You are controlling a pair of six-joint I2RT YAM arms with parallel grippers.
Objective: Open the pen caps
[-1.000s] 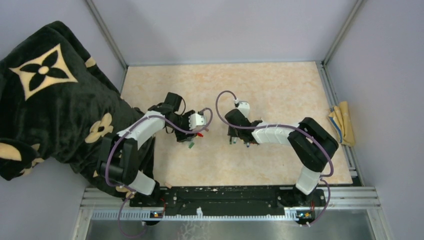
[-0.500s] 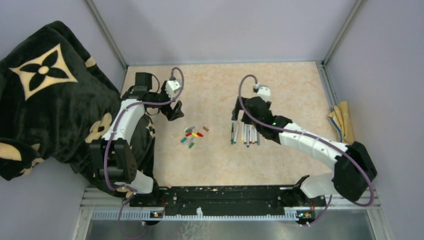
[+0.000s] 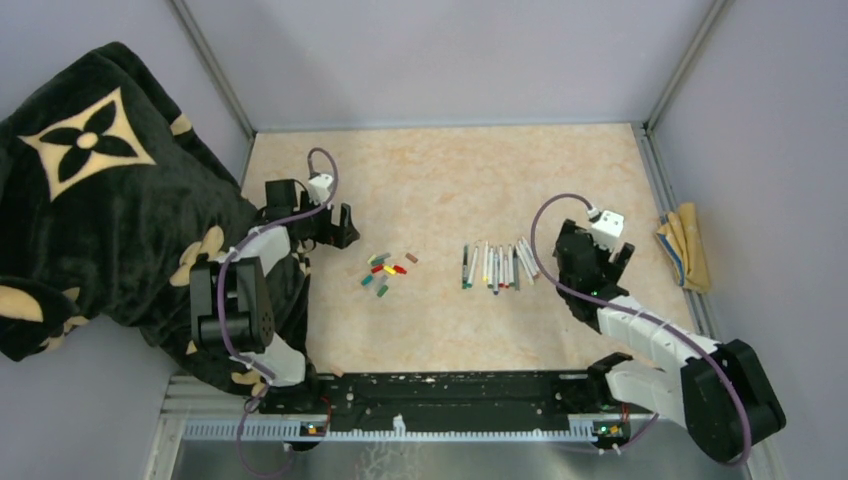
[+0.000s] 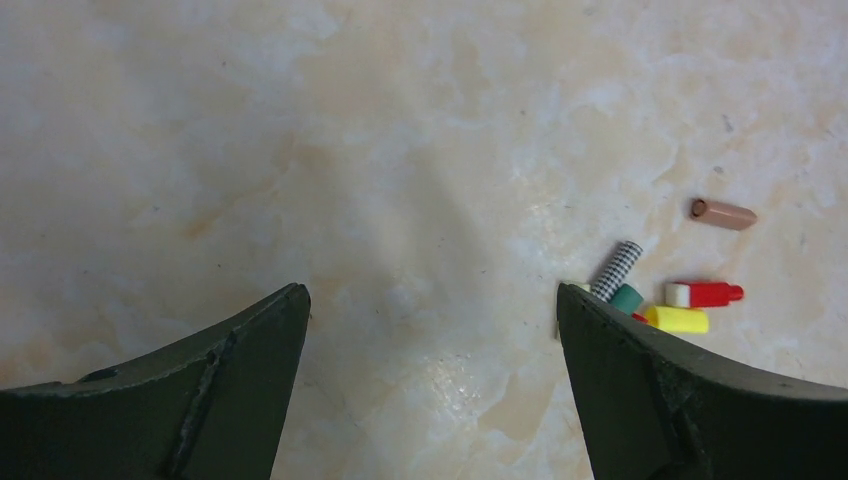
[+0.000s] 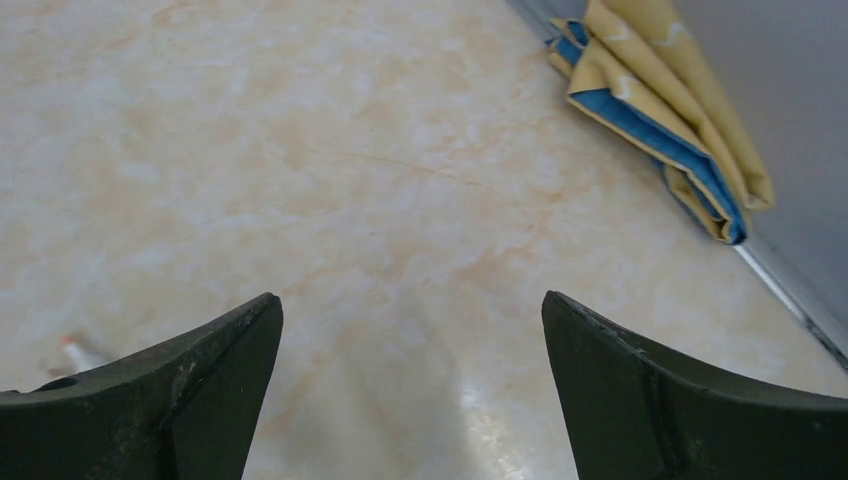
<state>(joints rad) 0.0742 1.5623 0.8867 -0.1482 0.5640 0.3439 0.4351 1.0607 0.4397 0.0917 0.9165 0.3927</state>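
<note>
Several loose pen caps (image 3: 385, 272), yellow, red, green, brown and grey, lie scattered left of the table's centre. In the left wrist view a brown cap (image 4: 722, 213), a red one (image 4: 703, 294), a yellow one (image 4: 678, 320) and a teal one (image 4: 627, 298) lie beside my right finger. The pens (image 3: 495, 265) lie side by side in a row at mid-table. Left of the caps, my left gripper (image 3: 335, 225) (image 4: 430, 290) stands open over bare table. Right of the pens, my right gripper (image 3: 600, 250) (image 5: 412, 297) is open and holds nothing.
A large black blanket with cream flower patterns (image 3: 100, 200) is heaped over the left side. A folded yellow and blue cloth (image 3: 685, 245) (image 5: 660, 110) lies by the right wall rail. Metal frame rails border the table.
Both arms have pulled back from the centre, the left toward the blanket, the right toward the right wall. Both grippers opened wide. The caps and the row of pens now lie uncovered.
</note>
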